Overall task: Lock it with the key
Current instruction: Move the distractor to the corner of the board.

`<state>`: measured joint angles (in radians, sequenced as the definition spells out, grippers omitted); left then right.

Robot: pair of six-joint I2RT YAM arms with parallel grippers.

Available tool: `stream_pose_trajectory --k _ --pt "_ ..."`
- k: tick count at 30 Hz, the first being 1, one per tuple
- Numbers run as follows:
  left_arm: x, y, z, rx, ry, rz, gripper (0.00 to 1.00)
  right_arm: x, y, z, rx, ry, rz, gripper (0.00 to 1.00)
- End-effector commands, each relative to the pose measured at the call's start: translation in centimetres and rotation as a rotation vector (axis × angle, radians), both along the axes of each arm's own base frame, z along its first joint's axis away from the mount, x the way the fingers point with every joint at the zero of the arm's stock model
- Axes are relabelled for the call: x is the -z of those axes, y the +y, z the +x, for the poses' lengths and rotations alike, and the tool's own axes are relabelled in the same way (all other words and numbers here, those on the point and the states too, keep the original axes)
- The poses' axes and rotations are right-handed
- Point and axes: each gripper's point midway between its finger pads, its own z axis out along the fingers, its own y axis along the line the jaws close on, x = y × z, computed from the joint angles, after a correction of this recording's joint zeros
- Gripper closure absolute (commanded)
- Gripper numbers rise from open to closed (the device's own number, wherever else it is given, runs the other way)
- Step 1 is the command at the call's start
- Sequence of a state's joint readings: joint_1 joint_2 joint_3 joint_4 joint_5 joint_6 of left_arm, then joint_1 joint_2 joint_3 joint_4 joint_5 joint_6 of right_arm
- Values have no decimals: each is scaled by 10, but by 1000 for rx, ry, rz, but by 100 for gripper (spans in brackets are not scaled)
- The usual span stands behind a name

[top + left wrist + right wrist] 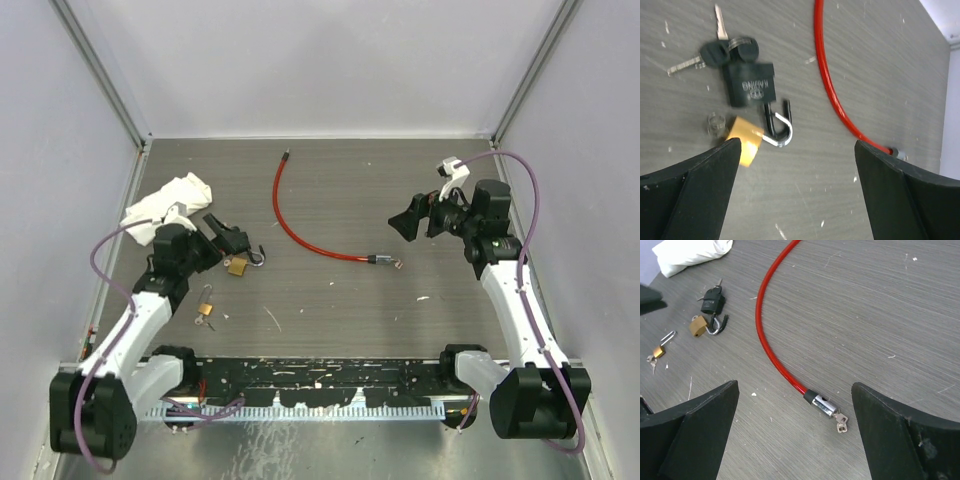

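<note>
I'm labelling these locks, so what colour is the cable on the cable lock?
Red. The cable shows clearest in the right wrist view.

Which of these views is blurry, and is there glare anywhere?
Left wrist view: the small brass padlock is smeared and soft, the black padlock with embossed lettering is legible, and the silver steel shackle carries a bright glint. Right wrist view: sharp, the red cable's silver metal lock head crisp. Top external view: even, diffuse light, only faint shadows.
</note>
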<state>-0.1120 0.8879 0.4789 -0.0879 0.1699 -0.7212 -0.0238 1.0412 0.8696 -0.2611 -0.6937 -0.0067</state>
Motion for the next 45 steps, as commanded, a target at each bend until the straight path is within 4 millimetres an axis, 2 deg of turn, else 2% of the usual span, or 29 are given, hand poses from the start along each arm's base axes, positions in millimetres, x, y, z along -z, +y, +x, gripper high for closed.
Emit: stream_pose_trajectory --k 1,4,6,7,9,12,15,17,19,24,28,33,38,40,45 --pt "-55 19 68 -116 -190 -25 3 -23 9 1 -87 -131 8 0" --pt "-64 34 105 -168 -187 -83 5 -24 11 -1 -104 -148 6 0" --pt "-57 51 134 -227 -164 -132 6 -24 12 -1 -108 -154 4 0" --pt "-63 58 145 -254 -169 -160 8 -24 12 -1 -108 -156 3 0" --pt "-52 79 169 -329 -119 -187 10 -24 12 -1 -106 -159 1 0" --pt "-38 111 190 -491 27 -160 11 -25 11 0 -100 -164 -7 0" --pt "-21 128 188 -574 188 -77 11 -24 12 1 -96 -163 -20 0" --pt "-18 131 187 -581 216 -47 12 -24 12 1 -94 -161 -29 0" --pt "-22 131 186 -558 199 -16 12 -23 13 2 -95 -159 -37 0" --pt "-52 134 183 -477 84 136 12 -18 14 4 -90 -152 -54 0" --pt "-45 152 173 -515 165 252 12 -17 14 4 -89 -150 -54 0" --pt "-39 159 170 -528 255 306 25 -16 13 5 -82 -148 -57 0" --pt "-41 154 173 -457 233 367 36 -13 13 6 -79 -141 -59 0" --pt "-40 148 176 -391 219 383 38 -13 13 6 -80 -138 -58 0" --pt "-41 113 179 -141 136 358 38 -13 12 7 -77 -142 -64 0"
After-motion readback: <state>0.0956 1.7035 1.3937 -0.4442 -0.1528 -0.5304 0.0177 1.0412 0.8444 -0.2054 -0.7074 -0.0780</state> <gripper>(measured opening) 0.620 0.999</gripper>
